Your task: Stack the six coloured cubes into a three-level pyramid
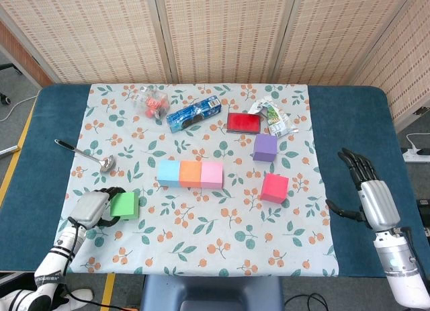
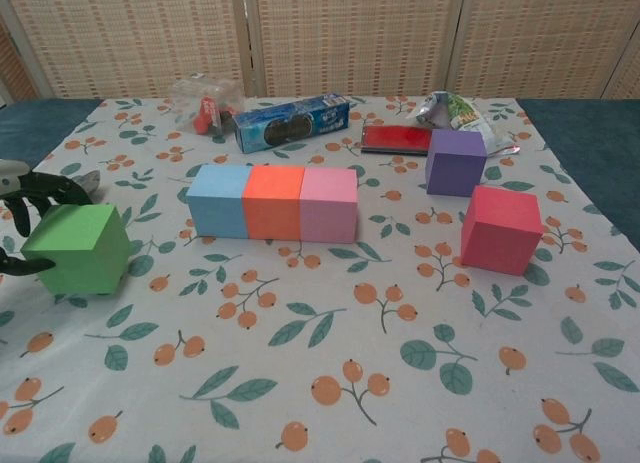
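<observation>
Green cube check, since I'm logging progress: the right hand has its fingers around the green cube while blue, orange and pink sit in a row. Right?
Not quite: it is the left hand whose fingers wrap the green cube, as the head view shows. The right hand is open, off the cloth. The blue cube, orange cube and pink cube do sit in a row.

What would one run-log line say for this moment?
left hand: fingers around green cube | right hand: open, beside cloth | base row: blue, orange, pink cubes touching | purple cube, red cube: loose

Blue table covered by a floral tablecloth
</observation>
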Tool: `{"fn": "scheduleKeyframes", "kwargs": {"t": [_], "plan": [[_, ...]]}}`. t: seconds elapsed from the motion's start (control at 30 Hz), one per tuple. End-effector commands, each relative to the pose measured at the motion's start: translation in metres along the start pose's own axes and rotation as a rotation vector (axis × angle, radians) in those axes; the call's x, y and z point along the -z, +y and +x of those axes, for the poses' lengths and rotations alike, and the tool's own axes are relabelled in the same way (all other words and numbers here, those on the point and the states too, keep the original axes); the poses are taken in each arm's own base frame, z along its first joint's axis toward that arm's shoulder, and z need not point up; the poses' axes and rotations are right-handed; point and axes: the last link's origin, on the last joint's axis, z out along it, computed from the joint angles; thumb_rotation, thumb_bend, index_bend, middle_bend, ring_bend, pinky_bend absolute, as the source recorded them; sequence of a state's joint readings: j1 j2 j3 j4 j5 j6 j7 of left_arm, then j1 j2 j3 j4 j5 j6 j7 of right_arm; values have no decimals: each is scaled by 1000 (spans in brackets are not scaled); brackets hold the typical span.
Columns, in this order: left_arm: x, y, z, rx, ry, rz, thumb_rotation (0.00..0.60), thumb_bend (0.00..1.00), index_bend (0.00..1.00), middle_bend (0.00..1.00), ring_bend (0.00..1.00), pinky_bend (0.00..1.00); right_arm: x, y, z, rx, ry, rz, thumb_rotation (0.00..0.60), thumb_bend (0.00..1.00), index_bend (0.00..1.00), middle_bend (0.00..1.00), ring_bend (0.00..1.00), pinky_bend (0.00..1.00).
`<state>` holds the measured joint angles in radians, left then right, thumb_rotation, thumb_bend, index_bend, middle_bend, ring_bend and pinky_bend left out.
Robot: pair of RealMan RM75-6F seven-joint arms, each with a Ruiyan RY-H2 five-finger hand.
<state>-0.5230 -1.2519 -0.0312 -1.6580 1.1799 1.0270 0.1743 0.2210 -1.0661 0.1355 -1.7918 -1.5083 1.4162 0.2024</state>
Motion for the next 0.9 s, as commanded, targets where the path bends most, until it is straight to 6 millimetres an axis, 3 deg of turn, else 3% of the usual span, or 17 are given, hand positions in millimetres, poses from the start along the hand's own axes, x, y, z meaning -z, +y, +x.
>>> {"fn": "scheduleKeyframes", "kwargs": {"t": [0.03, 0.2, 0.37, 0.67, 0.9], "plan": [[-3, 8, 30, -10, 52, -39, 600, 321, 328, 373, 331, 419, 0, -1, 0, -1, 0, 5, 600, 109, 0, 8, 0, 0], [-20, 31, 79, 26, 110, -98, 600, 320, 336, 370, 331, 380, 0, -3, -1, -5, 2, 13, 600, 109, 0, 8, 0, 0], [-47, 67, 102, 72, 87, -157, 600, 322, 319, 357, 324, 372, 2, -3, -1, -7, 2, 10, 600, 110, 0, 8, 0, 0], [-91, 121, 93, -17, 2, -140, 600, 322, 279, 329, 299, 347, 7, -4, 3, -2, 10, 3, 600, 109, 0, 8, 0, 0], [-105, 146, 87, -32, -9, -88, 600, 321, 273, 311, 275, 317, 10, -1, 5, -2, 15, -6, 600, 110, 0, 8, 0, 0]]}}
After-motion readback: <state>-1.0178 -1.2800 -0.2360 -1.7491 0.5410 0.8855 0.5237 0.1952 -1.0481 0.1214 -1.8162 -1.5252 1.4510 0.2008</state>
